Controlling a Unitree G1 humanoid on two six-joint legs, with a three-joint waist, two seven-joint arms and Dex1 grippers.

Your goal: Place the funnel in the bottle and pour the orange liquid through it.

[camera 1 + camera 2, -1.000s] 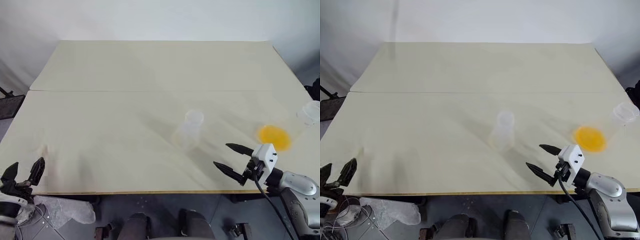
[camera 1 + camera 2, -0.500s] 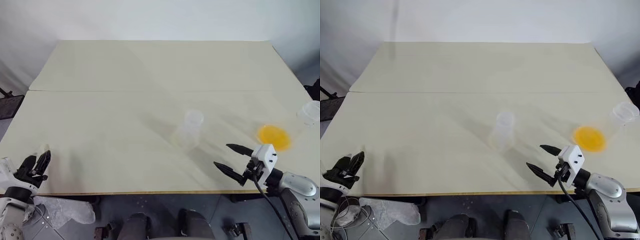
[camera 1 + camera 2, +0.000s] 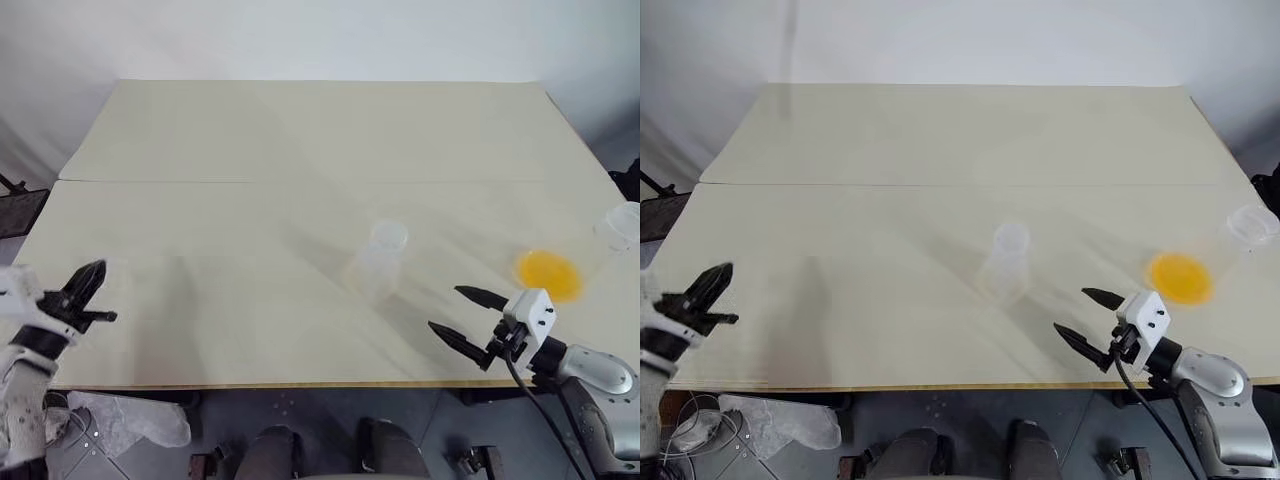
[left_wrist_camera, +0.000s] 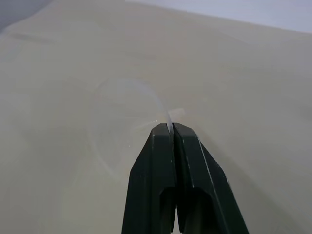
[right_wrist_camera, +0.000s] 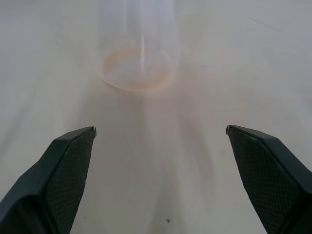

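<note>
Head stereo pair: high, looking forward and down over the whole table (image 3: 300, 130), far edge at frame top. Both eyes share the same scene, slightly offset. Left wrist view: close, low, along the closed left gripper (image 4: 172, 127). Right wrist view: close, near-level over the tabletop, between the spread right gripper (image 5: 161, 130) fingers.

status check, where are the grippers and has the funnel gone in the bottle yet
Left gripper shut on the funnel rim, at table's left edge. Right gripper open, empty. Bottle mid-table, no funnel in it. Path clear.
</note>
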